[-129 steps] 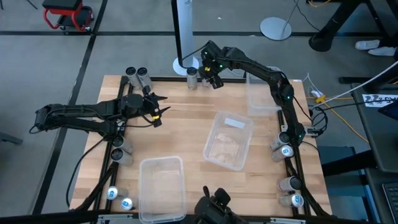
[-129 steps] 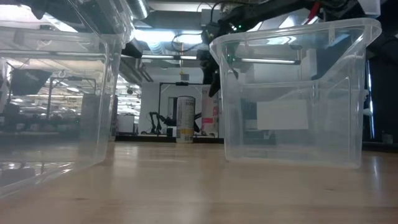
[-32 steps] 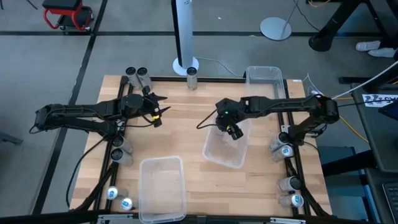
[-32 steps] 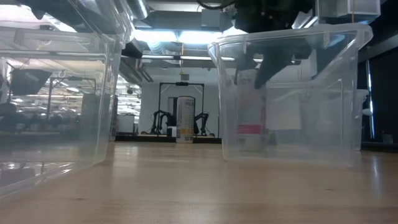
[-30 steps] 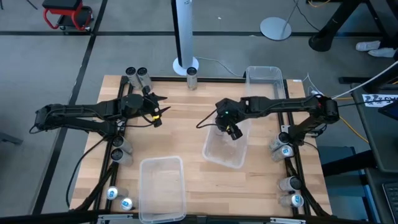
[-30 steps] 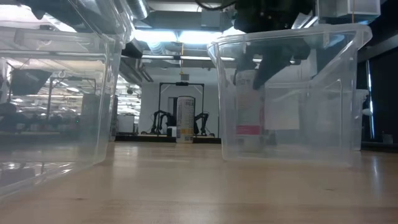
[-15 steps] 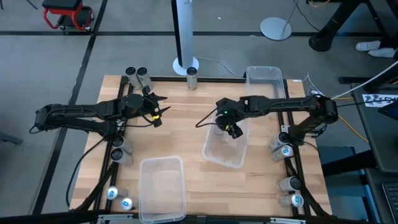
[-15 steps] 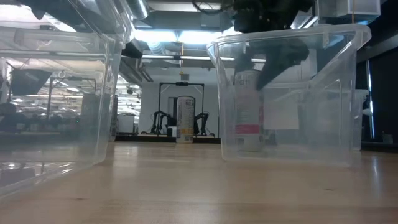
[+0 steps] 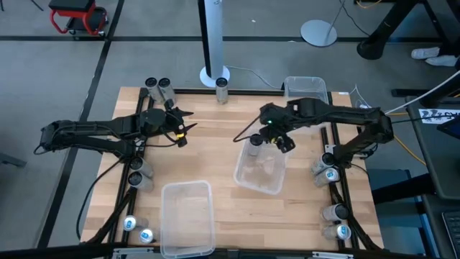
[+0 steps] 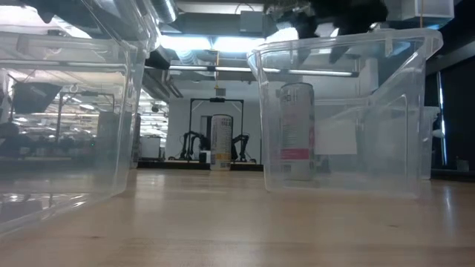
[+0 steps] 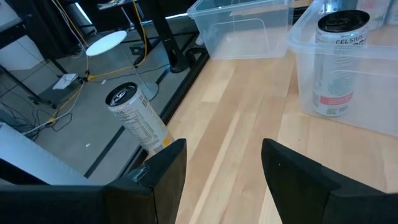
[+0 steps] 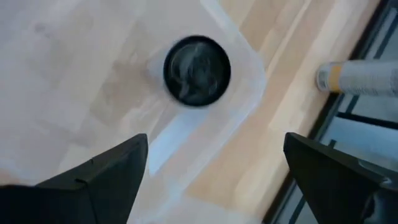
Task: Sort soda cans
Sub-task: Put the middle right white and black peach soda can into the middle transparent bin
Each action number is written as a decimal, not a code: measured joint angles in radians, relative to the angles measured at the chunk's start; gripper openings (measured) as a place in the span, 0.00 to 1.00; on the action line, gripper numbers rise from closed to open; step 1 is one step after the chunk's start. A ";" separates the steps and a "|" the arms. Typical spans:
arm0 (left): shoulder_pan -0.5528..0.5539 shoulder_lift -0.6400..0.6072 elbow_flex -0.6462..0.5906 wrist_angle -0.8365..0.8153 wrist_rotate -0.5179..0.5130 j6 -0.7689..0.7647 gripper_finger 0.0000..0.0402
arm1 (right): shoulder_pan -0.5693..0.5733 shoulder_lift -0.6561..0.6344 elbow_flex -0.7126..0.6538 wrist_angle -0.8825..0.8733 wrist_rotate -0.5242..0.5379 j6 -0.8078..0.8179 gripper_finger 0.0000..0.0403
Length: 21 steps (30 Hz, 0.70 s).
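Soda cans ringed the wooden table point(image 9: 215, 151), most of them parked along its left and right edges, with one dark-topped can point(image 9: 255, 142) standing upright inside the middle clear bin point(image 9: 277, 181), tucked into the bin's far left corner. In the low view that can point(image 10: 296, 132) stood free on the bin floor, nothing touching it. The right gripper point(image 9: 282, 138) hung just beside and above it, fingers spread wide and holding nothing; its wrist view looked straight down onto the can's round top point(image 12: 196, 70), so the can's long axis ran vertically, in line with the gripper. The left gripper point(image 9: 181, 128) waited well apart over the table's left half, fingers partly spread and empty. Another upright can point(image 9: 221, 88) stood alone at the far edge near the white post point(image 9: 213, 43); judging by position, the left arm was nearer to it. Open boards lay between the bins, leaving clear room to travel; the bin's walls closely hemmed the placed can.
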 joint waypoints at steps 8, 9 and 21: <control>0.000 0.000 0.000 -0.001 0.000 0.000 0.49 | 0.086 -0.140 0.002 -0.228 0.144 0.203 0.93; 0.000 0.000 0.000 -0.001 0.000 -0.001 0.49 | 0.101 -0.155 0.002 -0.259 0.168 0.241 0.93; 0.000 0.000 0.000 -0.004 0.000 -0.004 0.49 | 0.185 -0.281 -0.101 -0.349 0.192 0.480 0.93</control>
